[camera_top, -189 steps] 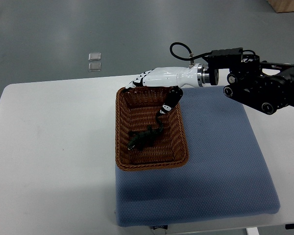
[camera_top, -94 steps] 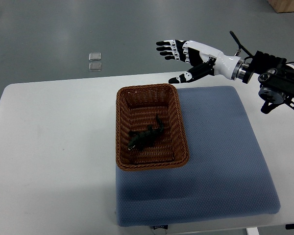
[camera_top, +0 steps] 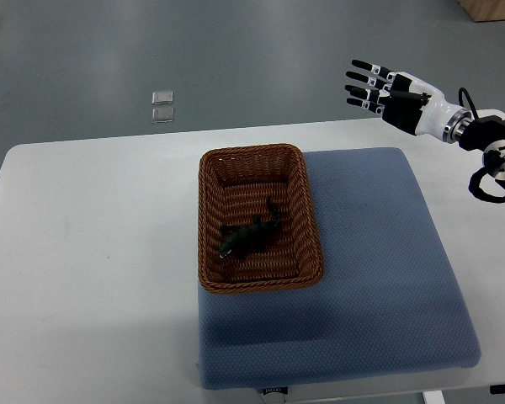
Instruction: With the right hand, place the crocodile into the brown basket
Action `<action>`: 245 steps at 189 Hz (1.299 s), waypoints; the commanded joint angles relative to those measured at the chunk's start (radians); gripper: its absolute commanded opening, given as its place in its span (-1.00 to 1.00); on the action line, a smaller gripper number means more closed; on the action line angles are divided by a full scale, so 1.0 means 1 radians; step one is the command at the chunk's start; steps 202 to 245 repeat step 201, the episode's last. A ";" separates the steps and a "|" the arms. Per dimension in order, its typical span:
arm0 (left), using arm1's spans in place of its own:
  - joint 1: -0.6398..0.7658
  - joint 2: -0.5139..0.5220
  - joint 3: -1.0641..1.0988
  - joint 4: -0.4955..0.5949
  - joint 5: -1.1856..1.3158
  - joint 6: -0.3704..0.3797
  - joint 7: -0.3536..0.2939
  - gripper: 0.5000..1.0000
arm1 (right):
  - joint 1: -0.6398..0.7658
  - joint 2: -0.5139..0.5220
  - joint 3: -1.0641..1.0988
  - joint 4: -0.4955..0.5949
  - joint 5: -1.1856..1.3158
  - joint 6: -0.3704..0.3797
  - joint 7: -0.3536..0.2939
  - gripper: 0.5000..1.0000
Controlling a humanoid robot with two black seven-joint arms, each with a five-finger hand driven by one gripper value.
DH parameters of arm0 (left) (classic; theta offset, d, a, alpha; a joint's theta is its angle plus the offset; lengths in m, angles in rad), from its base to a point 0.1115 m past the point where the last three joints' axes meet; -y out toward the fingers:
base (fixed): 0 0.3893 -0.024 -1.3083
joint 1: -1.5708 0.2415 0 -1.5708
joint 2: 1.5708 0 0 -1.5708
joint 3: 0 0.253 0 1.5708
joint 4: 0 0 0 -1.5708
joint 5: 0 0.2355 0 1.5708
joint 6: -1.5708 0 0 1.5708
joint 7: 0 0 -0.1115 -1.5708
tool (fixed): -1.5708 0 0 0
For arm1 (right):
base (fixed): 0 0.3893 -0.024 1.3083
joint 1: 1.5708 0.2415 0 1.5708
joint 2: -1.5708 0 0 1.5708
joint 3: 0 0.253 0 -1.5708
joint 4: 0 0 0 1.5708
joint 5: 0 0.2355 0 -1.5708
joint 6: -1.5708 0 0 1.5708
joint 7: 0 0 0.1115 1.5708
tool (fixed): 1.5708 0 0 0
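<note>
The right hand (camera_top: pixel 397 99) is empty, its fingers (camera_top: pixel 364 85) spread and relaxed, held in the air off the far right corner of the blue pad (camera_top: pixel 379 278). Earlier this hand was low over the far end of the brown basket (camera_top: pixel 204 220), its thumb reaching down inside the rim. By the next picture it had lifted clear and was swinging out, and now it is further right and almost at the picture's edge, with the wrist and forearm leaving to the right. The crocodile (camera_top: pixel 251 236) is well apart from the hand, off to its left and nearer the robot. It lies on the woven floor of the basket, roughly in the middle, set on a slant, and it sits in the same spot in all three pictures. The basket itself has not shifted; it rests on the left edge of the pad, on the white worktop (camera_top: pixel 93 269). Judging by this, the placing is done and the hand is only retreating; nothing appears left to do but bring the arm to rest. The left hand does not show.
</note>
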 commanded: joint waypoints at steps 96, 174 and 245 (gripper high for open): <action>0.000 0.000 0.000 0.000 0.000 0.000 0.000 1.00 | -0.026 0.003 -0.006 -0.009 0.122 0.022 -0.215 0.71; 0.000 0.000 0.000 0.000 0.000 0.000 0.000 1.00 | -0.034 0.007 -0.012 -0.010 0.101 0.020 -0.201 0.72; 0.000 0.000 0.000 0.000 0.000 0.000 0.000 1.00 | -0.038 0.007 -0.014 -0.010 0.070 0.029 -0.201 0.72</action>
